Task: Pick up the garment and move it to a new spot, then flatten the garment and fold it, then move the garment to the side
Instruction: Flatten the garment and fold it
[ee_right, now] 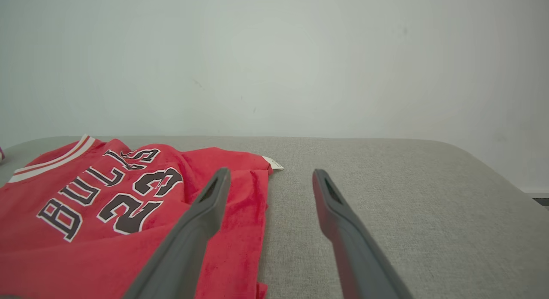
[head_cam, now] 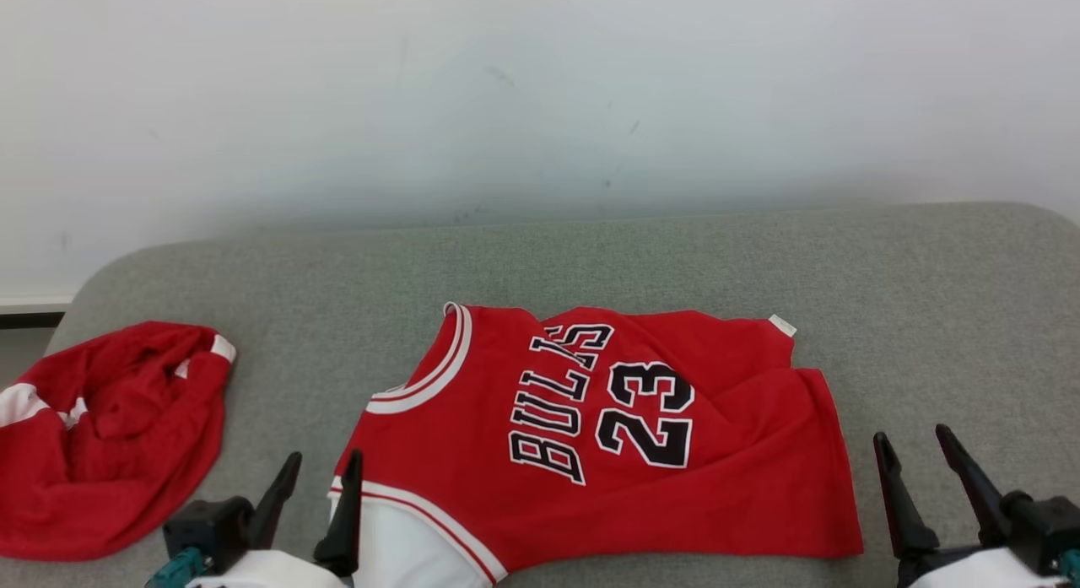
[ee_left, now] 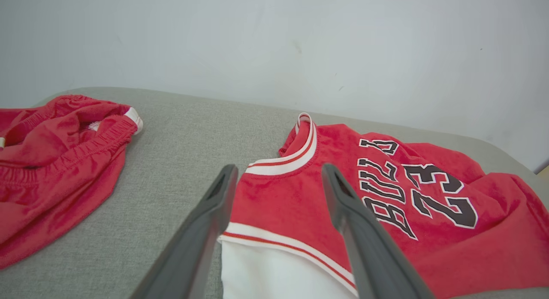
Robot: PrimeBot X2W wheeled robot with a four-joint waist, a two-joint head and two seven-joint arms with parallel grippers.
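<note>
L gripper (head_cam: 325, 457): fingers apart, empty, jersey (head_cam: 607, 419) armhole trim right at its inner tip. R gripper (head_cam: 911, 436): fingers apart, empty, hem just inboard. Risks imo: we pinch top layer only → layers split; creases near hem get folded in; side move lands on red pile (head_cam: 110, 436) outboard of L fingers. We count 2 grippers, 1 jersey, 1 red pile, 1 grey cushion (head_cam: 591, 250).

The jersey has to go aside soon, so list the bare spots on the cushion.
The widest bare stretch of cushion lies right of the jersey, beyond the right hand. A strip runs behind the jersey along the wall. A narrower gap separates the shorts from the jersey, ahead of the left hand. Front middle and far left are crowded.
</note>
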